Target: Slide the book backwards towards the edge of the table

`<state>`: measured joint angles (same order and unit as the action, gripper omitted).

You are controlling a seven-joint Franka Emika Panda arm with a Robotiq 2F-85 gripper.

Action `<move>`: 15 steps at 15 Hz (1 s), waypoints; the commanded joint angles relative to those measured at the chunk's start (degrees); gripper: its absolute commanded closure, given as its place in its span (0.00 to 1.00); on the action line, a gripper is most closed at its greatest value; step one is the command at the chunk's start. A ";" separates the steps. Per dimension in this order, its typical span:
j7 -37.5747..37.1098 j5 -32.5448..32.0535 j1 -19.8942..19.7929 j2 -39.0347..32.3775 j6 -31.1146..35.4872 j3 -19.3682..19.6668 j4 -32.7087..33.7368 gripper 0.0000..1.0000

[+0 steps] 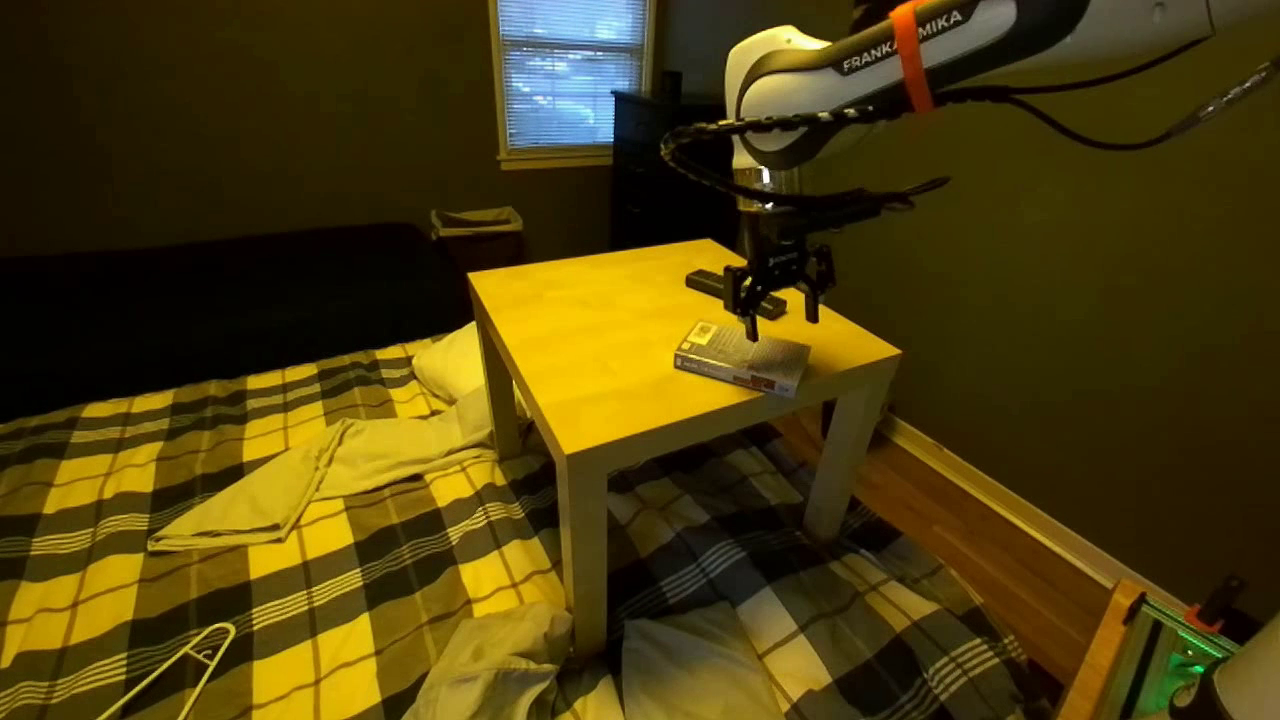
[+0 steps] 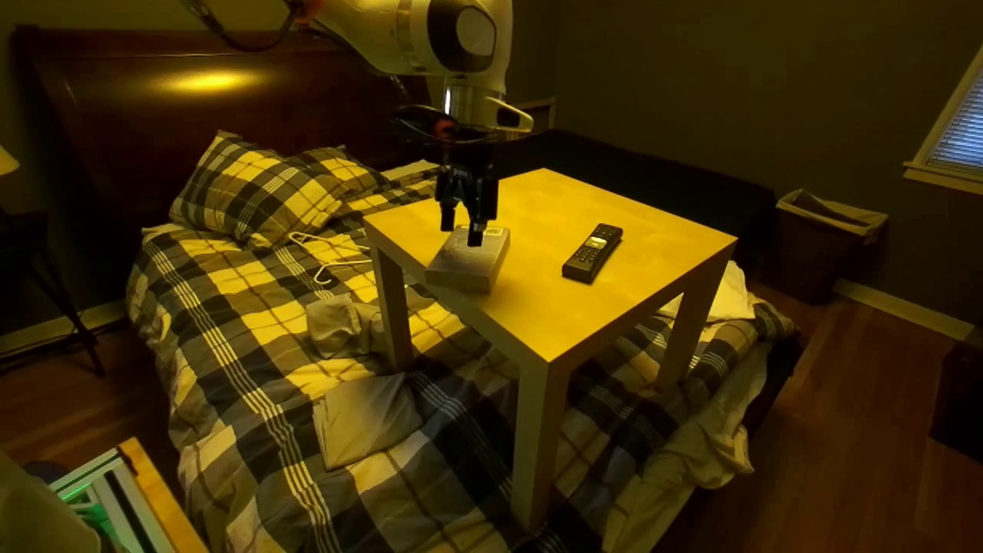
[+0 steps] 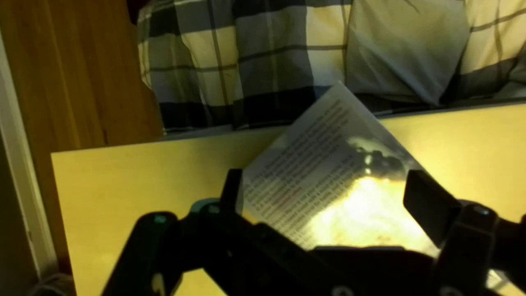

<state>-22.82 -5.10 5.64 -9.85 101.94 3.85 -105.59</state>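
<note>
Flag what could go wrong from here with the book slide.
In the wrist view a corner of the book seems to jut past the edge of the table; pushing it that way might tip it onto the bed. The tool is open over the book, contact unclear; going lower could pin it rather than slide it. Glare on the book suggests a slick surface, so the fingertips could skid.

The hand (image 2: 461, 233) hangs over the book (image 2: 465, 266) on the table (image 2: 645, 223).
</note>
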 commanded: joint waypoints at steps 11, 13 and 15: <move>7.96 4.32 -2.52 0.11 30.82 -2.71 -10.90 0.00; 8.10 4.42 -2.62 -0.10 30.38 -2.70 -11.12 0.00; 7.96 3.99 -2.65 -0.09 29.35 -2.65 -11.25 0.00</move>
<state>-15.40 -2.29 3.81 -10.15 131.35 1.82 -115.43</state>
